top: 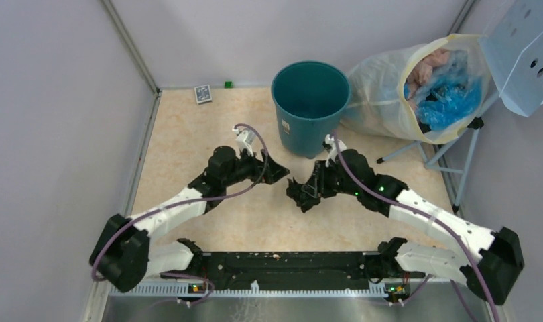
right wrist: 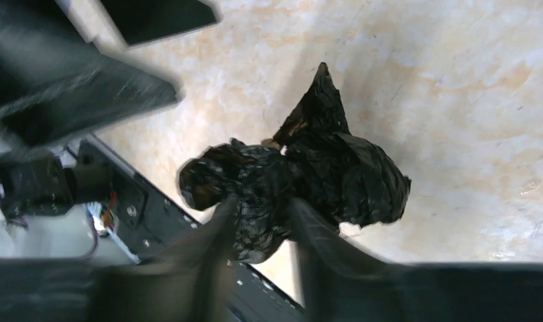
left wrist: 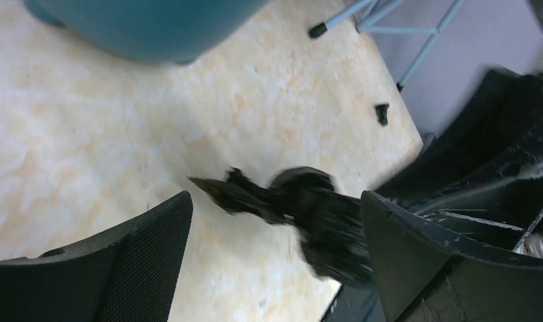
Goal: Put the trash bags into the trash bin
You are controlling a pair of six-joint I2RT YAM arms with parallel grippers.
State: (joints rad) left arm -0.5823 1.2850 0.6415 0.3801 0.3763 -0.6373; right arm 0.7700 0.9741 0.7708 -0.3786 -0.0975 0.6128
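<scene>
Centrally, the trash bag [right wrist: 336,168] is being gripped by the right tool [right wrist: 262,204]; the left tool [left wrist: 277,198] is being held open.

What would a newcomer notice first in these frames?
The crumpled black trash bag pinched in the right gripper, with the left gripper open wide beside it. Just behind them stands the teal trash bin, with a translucent sack of blue and pink stuff just right of it in the top view.

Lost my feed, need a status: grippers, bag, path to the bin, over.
Left gripper open, empty. Right gripper shut on the bunched trash bag. Trash bin upright ahead, bag not in yet; nothing seen between.
</scene>
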